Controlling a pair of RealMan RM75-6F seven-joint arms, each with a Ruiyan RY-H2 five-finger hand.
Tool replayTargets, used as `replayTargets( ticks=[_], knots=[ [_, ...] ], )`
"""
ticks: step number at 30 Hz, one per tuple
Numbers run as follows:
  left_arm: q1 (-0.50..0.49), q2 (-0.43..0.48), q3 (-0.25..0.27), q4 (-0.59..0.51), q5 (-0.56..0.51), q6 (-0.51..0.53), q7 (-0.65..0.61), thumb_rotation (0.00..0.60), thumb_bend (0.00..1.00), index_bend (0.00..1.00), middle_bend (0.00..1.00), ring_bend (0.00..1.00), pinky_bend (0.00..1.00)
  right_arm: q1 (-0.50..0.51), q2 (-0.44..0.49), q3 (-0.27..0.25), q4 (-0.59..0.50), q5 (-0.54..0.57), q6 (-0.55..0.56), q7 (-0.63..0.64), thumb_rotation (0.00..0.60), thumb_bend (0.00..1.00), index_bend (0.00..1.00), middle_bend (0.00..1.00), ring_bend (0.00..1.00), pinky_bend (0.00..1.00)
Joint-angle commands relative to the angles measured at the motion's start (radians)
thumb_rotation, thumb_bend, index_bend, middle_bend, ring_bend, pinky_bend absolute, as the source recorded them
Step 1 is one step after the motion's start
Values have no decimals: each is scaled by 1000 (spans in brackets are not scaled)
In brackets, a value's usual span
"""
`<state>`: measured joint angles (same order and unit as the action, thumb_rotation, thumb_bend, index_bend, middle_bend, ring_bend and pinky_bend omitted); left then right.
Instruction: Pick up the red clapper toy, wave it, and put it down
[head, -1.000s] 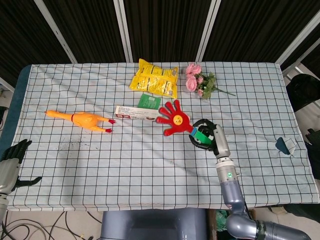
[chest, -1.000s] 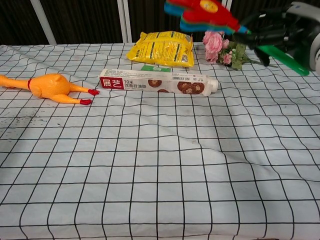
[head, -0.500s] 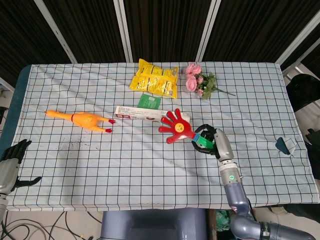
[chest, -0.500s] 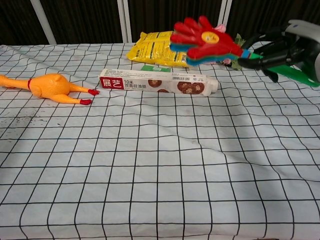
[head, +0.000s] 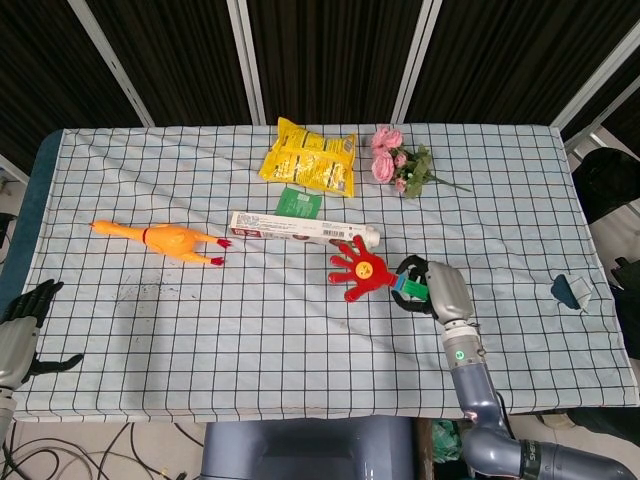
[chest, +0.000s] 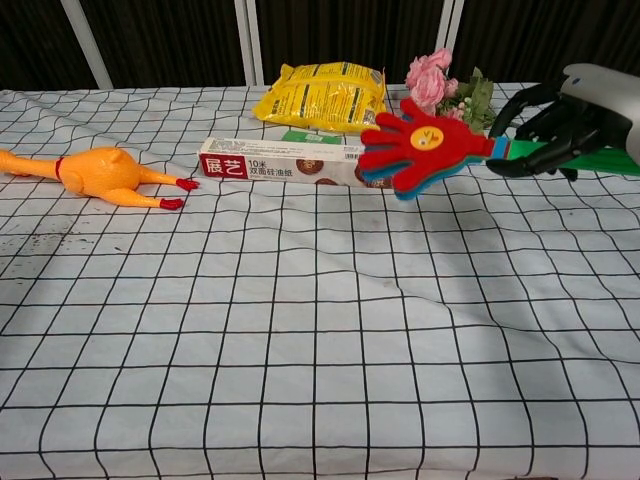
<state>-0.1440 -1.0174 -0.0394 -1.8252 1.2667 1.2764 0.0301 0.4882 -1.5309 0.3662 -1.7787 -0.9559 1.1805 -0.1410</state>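
- Near the tabletop's right-front area, the right hand (head: 432, 288) grips the green handle of the red clapper toy (head: 360, 268), its fingers (chest: 530, 120) wrapped around it.
- Beside the boxed roll (chest: 300, 163), the toy's red palm hangs above the cloth.
- At the front-left corner, off the tabletop, the left hand (head: 22, 318) rests with fingers loosely apart, holding nothing.
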Motion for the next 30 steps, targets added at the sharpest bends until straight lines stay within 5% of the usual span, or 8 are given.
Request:
replayTargets(
  ticks=[1, 6, 13, 19, 23, 30],
  knots=[
    [0, 0, 0, 0, 0, 1, 1, 600, 0, 0, 0, 0, 0, -93, -30, 166, -120, -84, 6, 684, 600, 475, 821, 718, 710, 748],
    [0, -1, 0, 1, 0, 2, 1, 600, 0, 0, 0, 0, 0, -133, -16, 212, -161, -69, -30, 909, 600, 479, 821, 713, 704, 743],
    [0, -3, 0, 1, 0, 2, 3, 600, 0, 0, 0, 0, 0, -120, 16, 163, -121, -112, -63, 842, 600, 477, 821, 712, 704, 743],
    [-1, -2, 0, 0, -2, -1, 4, 600, 0, 0, 0, 0, 0, -34, 97, 34, -36, -83, -159, 440, 600, 470, 821, 713, 708, 743],
    [-2, -1, 0, -1, -3, -2, 3, 600, 0, 0, 0, 0, 0, 36, 119, -66, 40, -79, -143, 60, 600, 469, 821, 713, 709, 743],
    [-2, -1, 1, -1, -2, -2, 5, 600, 0, 0, 0, 0, 0, 71, 105, -153, 111, -67, -134, -169, 600, 469, 821, 714, 709, 743]
  ],
)
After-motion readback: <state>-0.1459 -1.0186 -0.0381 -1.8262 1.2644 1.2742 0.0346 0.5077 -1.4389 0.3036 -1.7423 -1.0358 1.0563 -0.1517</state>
